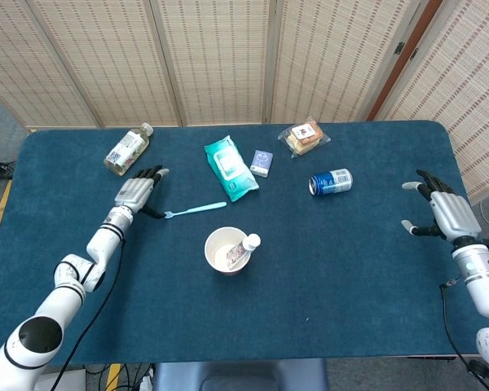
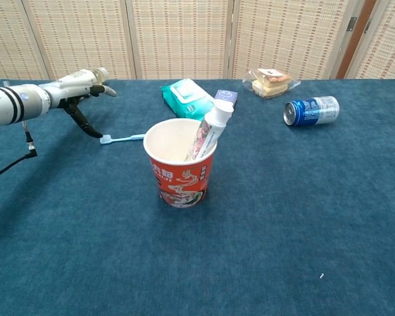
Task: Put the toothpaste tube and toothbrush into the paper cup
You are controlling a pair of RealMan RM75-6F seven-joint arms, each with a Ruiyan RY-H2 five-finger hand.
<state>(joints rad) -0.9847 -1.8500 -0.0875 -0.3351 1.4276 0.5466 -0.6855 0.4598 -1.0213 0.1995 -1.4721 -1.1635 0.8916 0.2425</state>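
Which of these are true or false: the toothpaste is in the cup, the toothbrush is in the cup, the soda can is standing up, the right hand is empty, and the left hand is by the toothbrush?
1. The toothpaste tube stands in the paper cup. True.
2. The toothbrush is in the cup. False: it lies flat on the table, to the left of the cup.
3. The soda can stands upright. False: it lies on its side.
4. The right hand holds nothing. True: its fingers are spread near the table's right edge.
5. The left hand is at the toothbrush's head end. True: a dark fingertip reaches down beside the brush head; the pictures do not settle whether it grips it.
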